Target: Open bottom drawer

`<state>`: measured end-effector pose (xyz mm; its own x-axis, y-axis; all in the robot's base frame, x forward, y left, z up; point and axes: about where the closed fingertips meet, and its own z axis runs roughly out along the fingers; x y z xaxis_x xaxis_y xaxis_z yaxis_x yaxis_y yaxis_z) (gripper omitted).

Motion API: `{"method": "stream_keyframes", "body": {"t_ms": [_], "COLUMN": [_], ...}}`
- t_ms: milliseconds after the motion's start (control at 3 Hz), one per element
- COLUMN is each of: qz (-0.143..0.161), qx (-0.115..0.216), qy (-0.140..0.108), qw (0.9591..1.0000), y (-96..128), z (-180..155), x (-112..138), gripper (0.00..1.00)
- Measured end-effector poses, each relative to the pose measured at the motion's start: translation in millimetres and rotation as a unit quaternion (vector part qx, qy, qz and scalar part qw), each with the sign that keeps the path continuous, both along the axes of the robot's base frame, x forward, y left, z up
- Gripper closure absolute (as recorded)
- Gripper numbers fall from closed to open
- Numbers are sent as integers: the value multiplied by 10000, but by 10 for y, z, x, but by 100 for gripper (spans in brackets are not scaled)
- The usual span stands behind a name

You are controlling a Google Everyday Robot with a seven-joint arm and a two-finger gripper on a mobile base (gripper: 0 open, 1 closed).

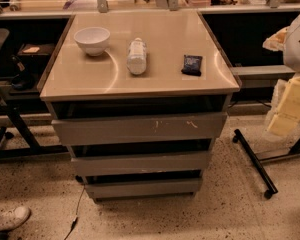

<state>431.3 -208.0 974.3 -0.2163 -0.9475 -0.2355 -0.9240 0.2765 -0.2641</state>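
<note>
The bottom drawer is the lowest and narrowest grey front of three in the cabinet under the beige tabletop. Its plain front sits flush with a dark gap above it, and no tray shows. The middle drawer and the top drawer, which has pale scratch marks, sit above it. My gripper shows as pale yellowish blocks at the right edge of the camera view. It hangs well to the right of the cabinet, higher than the tabletop, touching nothing.
On the tabletop are a white bowl, a lying plastic bottle and a dark snack packet. A wheeled black stand leg crosses the floor at the right. A chair base and a shoe are at the left.
</note>
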Motion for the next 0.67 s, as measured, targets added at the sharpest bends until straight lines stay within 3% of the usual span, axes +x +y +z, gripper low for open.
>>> {"method": "stream_keyframes", "body": {"t_ms": [333, 667], "qz": [143, 273], "qx": [248, 530], "qy": [-3, 139], "qw": [9996, 9981], "y": [290, 689], "z": [-250, -821], "x": [-214, -356], "gripper": [0, 0]}}
